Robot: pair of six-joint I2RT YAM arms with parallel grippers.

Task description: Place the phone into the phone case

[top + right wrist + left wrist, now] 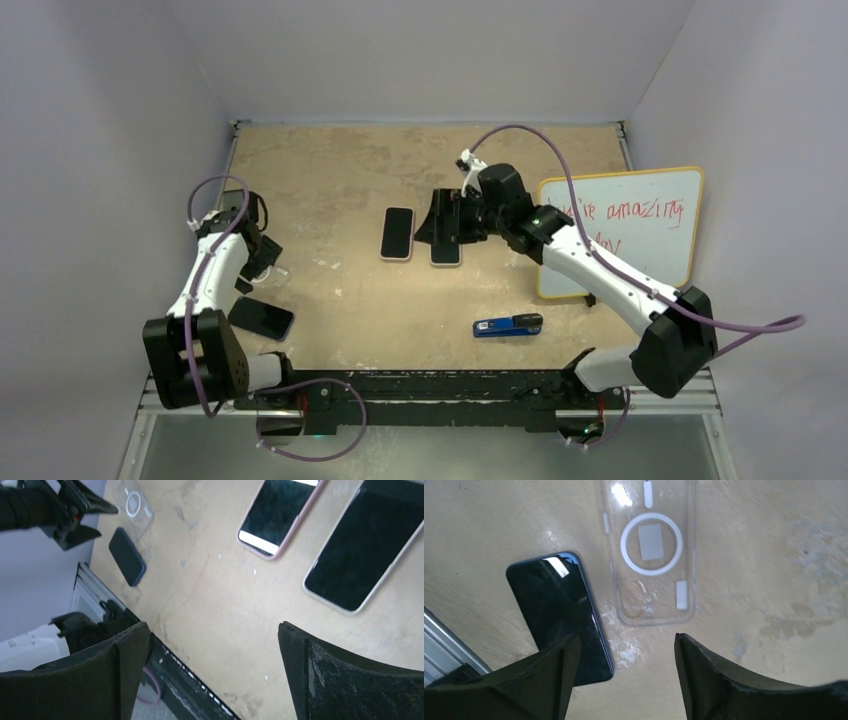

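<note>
A clear phone case with a white ring lies flat on the table. A dark bare phone lies beside it, screen up, apart from it. My left gripper is open and empty, hovering just near of the case, one finger over the dark phone's corner. In the top view the left gripper is at the far left and the dark phone lies nearer the front. My right gripper is open and empty above the table's middle. The right wrist view also shows case and dark phone.
A phone in a pink case and a phone in a pale case lie side by side mid-table; the right wrist view shows both. A blue tool lies front right. A whiteboard leans on the right wall.
</note>
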